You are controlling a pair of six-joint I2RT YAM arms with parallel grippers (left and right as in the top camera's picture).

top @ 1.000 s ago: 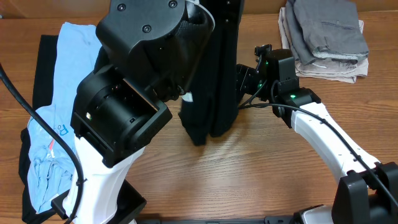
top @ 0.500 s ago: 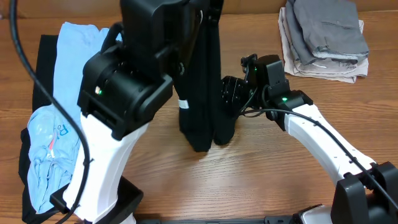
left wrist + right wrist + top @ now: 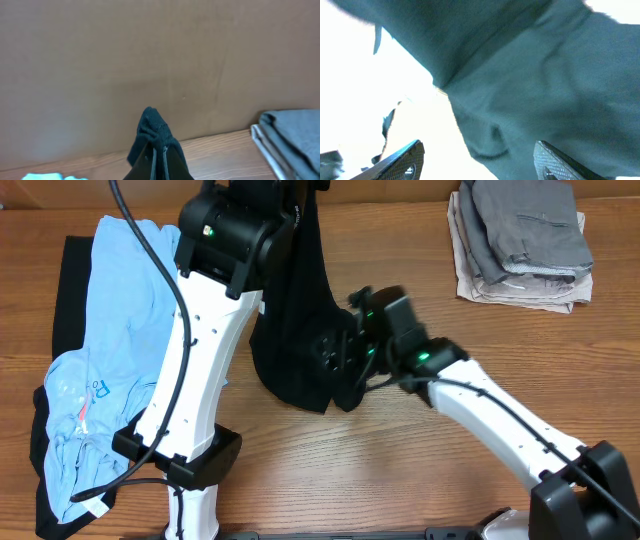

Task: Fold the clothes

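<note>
Overhead view: the black garment (image 3: 292, 330) hung in a long drape from high up, with its lower end hanging loose above the table (image 3: 420, 480).
Left gripper (image 3: 155, 152): closed tight on a pinch of the black garment's top edge, holding it up.
Right gripper (image 3: 479, 162): jaws stood wide apart with nothing between them, right up against the lower part of the drape.
Other clothes: the T-shirt (image 3: 125, 310), light blue, lay crumpled at the left of the table over a second black garment (image 3: 68, 290). A grey stack (image 3: 520, 235) sat folded at the far right corner.
Handling: the cloth looked soft, limp and light. It would sag and swing, and would likely slip from a shallow pinch. It was not fragile.
Where to hold: probably a bottom corner or the hem of the drape, taken deep in the jaws, so that the two grips could spread it flat.
Writing: the small blue print (image 3: 97, 388) on the T-shirt was too small to read. A small white label showed on the black garment.
</note>
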